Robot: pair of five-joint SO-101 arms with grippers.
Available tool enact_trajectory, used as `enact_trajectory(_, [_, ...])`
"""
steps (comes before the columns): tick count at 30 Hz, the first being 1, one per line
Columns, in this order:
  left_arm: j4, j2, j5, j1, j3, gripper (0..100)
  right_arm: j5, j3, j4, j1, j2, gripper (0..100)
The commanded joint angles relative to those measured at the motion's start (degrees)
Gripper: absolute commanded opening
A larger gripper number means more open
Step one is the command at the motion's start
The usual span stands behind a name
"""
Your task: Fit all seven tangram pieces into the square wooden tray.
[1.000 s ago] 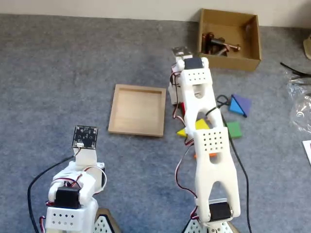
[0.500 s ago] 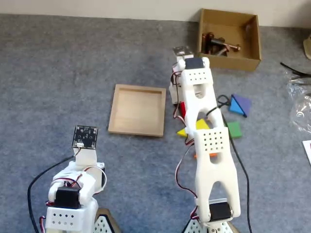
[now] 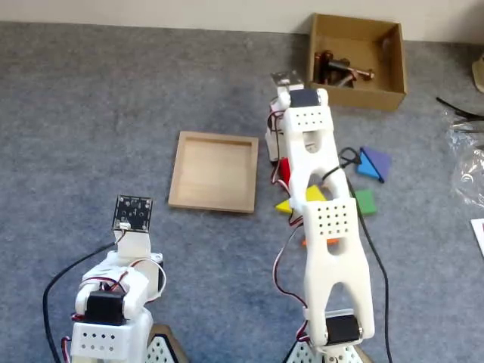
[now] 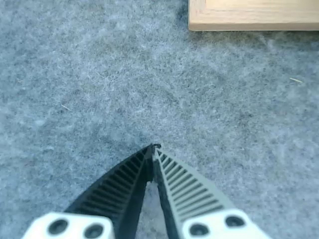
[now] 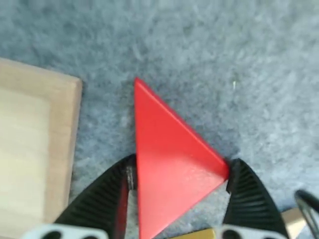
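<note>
Two arms share the grey bench (image 3: 91,113). At the near left, the left gripper (image 4: 152,149) hangs over the carpet with its fingers pressed together, short of the square wooden tray (image 3: 212,205) in the middle. Just right of the tray, the right gripper (image 5: 182,167) is closing around the flat-lying red triangle (image 5: 164,154). Farther right lie a yellow piece (image 3: 284,205), a green piece (image 3: 365,201) and a blue piece (image 3: 368,164), with a cardboard box (image 3: 355,97) beyond them.

Two arms (image 3: 113,310) (image 3: 327,227), one tray (image 3: 215,170), one box (image 3: 355,97), six pieces (image 3: 284,169) (image 3: 284,206) (image 3: 330,242) (image 3: 365,201) (image 3: 367,165) (image 3: 380,159) visible
</note>
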Motion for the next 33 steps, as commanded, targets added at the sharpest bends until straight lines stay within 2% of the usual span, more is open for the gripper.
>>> enact_trajectory(1, [-0.2,-0.4,0.4,1.0,1.1,1,-0.7,-4.7,0.5,-0.1,-0.7,16.3])
enact_trajectory(15, [-0.2,-0.4,0.4,1.0,1.1,1,-0.9,-12.3,5.3,-2.4,-0.9,16.3])
enact_trajectory(29, [-0.2,-0.4,0.4,1.0,1.1,1,-0.9,-11.8,5.1,-0.4,-0.4,16.7])
enact_trajectory(33, [-0.2,-0.4,0.4,1.0,1.1,1,-3.5,-11.7,5.1,-0.4,-0.3,23.1])
